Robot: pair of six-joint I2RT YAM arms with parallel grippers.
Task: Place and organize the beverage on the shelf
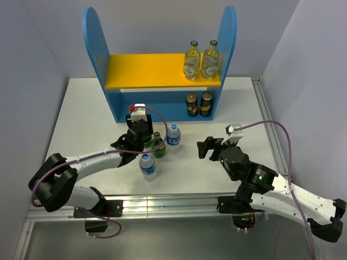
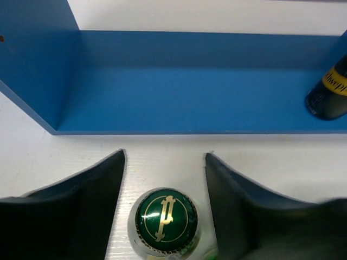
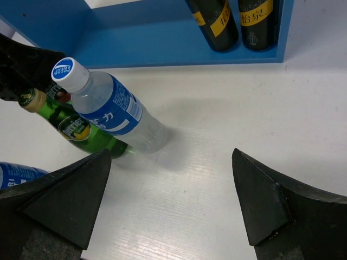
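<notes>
Green glass bottle (image 2: pixel 165 219) upright, axis vertical

I see a white desk (image 1: pixel 87 114) with a faint wood-like grain that shows best in the wrist views. Three plain walls close it in, all pale grey with a lilac tint: a back wall (image 1: pixel 162 21) behind the far edge, and a left wall (image 1: pixel 27 81) and a right wall (image 1: pixel 312 65) along the side edges. A silvery metal rail (image 1: pixel 179 203) runs along the near edge, and a second rail (image 1: pixel 269 124) follows the right edge. Below the near edge lies a darker grey surface (image 1: pixel 179 241); I cannot tell if it is floor. The light is soft and even, shadows weak, with a bright glint on the near rail.
</notes>
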